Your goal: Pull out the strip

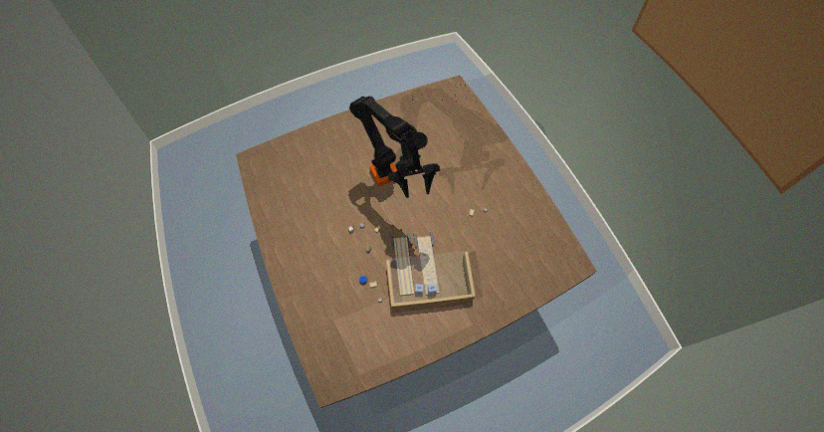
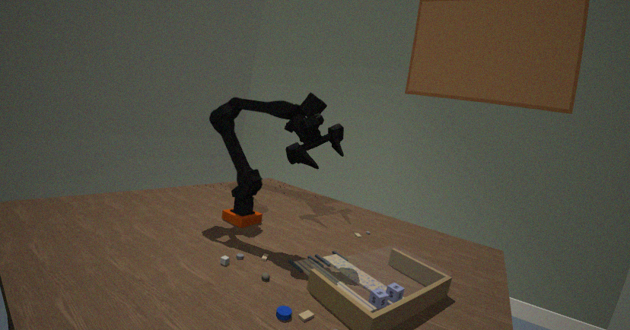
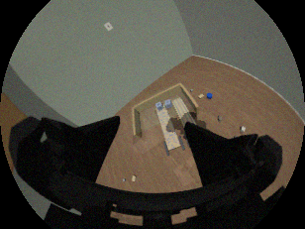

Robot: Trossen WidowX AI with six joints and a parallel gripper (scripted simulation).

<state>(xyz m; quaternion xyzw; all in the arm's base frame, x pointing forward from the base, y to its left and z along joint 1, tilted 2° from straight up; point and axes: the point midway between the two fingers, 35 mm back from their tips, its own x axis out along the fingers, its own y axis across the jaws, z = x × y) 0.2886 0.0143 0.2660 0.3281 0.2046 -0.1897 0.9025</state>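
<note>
Two pale blue cubes stand in a shallow open-sided wooden tray [image 1: 470, 276] [image 2: 409, 302] [image 3: 137, 123]. Both carry dark marks like an S. One cube [image 1: 432, 289] [image 2: 395, 291] [image 3: 158, 106] is at the far end of a blue-speckled cream strip [image 1: 427, 259] [image 3: 167, 130] and appears to rest on it. The other cube [image 1: 419, 289] [image 2: 378, 298] [image 3: 167, 103] sits between that strip and a striped strip [image 1: 404, 270] [image 3: 181, 108]; what lies under it is unclear. Dark handles stick out at the tray's open side. My gripper [image 1: 417, 194] [image 2: 329, 161] [image 3: 152, 122] is open and empty, high above the table.
The arm stands on an orange base [image 1: 382, 173] [image 2: 242, 217]. A blue disc [image 1: 362, 280] [image 2: 284, 313] [image 3: 209, 95] and several small pale and grey bits lie beside the tray. Tray walls close three sides. The arm's shadow crosses the strips.
</note>
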